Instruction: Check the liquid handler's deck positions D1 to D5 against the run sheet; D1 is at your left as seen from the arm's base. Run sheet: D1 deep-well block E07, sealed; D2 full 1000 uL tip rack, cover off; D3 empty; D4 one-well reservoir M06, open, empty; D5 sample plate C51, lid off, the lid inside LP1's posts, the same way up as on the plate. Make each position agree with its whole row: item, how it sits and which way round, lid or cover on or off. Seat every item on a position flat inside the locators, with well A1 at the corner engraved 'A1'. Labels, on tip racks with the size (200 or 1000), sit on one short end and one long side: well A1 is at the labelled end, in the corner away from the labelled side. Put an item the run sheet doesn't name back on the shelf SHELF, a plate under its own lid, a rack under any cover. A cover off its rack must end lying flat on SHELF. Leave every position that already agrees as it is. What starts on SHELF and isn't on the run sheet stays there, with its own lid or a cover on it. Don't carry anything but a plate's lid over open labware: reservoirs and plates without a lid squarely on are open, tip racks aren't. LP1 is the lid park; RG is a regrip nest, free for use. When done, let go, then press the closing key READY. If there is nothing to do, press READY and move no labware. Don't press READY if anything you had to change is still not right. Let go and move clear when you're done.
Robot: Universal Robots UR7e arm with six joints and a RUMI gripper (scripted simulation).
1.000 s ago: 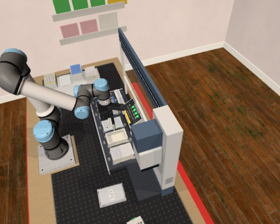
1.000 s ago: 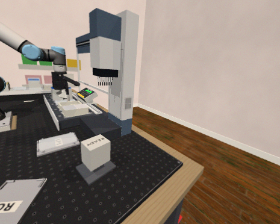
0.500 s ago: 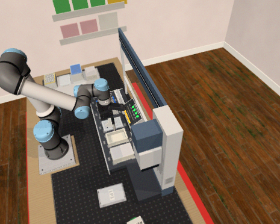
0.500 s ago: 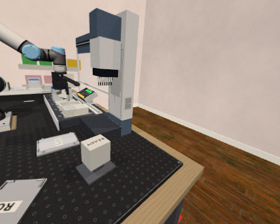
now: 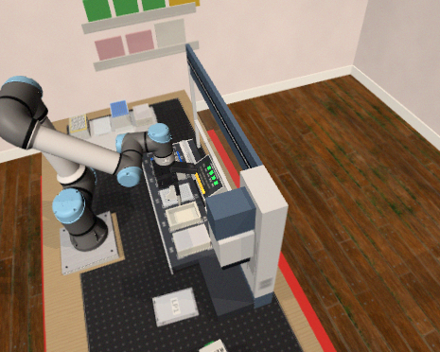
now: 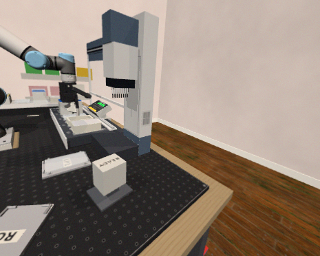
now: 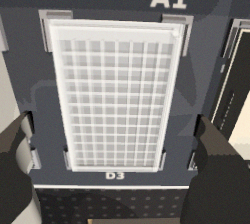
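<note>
In the wrist view a white plate with a grid of many wells lies flat inside the corner locators of the position engraved D3. The engraved A1 mark is at the far right corner. My gripper hangs above the plate's near end. It is open, with one dark finger on each side of the plate, both clear of its edges and holding nothing. In the top view the gripper is over the middle of the deck. In the exterior view it is behind the deck items.
A cream open reservoir and a pale block sit on the nearer deck positions. The handler's tower and screen panel flank the deck. The LP1 plate, READY key, RG nest and shelf items lie around.
</note>
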